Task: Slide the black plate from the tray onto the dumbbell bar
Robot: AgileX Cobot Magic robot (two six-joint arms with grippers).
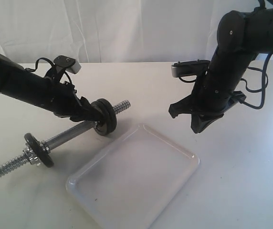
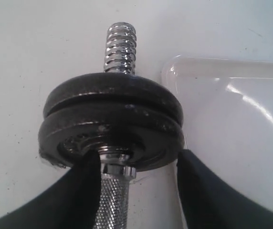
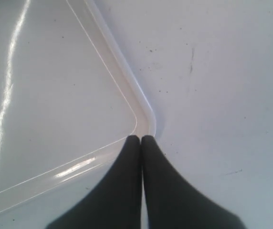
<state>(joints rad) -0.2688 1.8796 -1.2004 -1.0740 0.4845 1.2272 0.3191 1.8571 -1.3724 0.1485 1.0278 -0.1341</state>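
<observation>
The dumbbell bar [image 1: 69, 134] lies slantwise on the table, left of the tray [image 1: 136, 176]. Two black plates [image 1: 107, 117] sit pressed together on its far end, just inside the threaded tip [image 2: 120, 47]. The outer plate [image 2: 112, 93] lies against the inner one [image 2: 110, 131]. My left gripper [image 1: 94, 119] is open and straddles the knurled bar [image 2: 112, 200] right behind those discs; one finger [image 2: 81, 186] touches the bar. A chrome collar [image 2: 120, 168] sits at the inner disc's hole. The tray holds nothing. My right gripper [image 1: 196, 128] hangs shut over the tray's far right corner [image 3: 146, 121].
A third black disc [image 1: 40, 149] with a chrome nut [image 1: 29, 155] sits near the bar's other threaded end [image 1: 5, 169]. White cloth hangs behind the table. The right arm's cables [image 1: 256, 90] trail at the right.
</observation>
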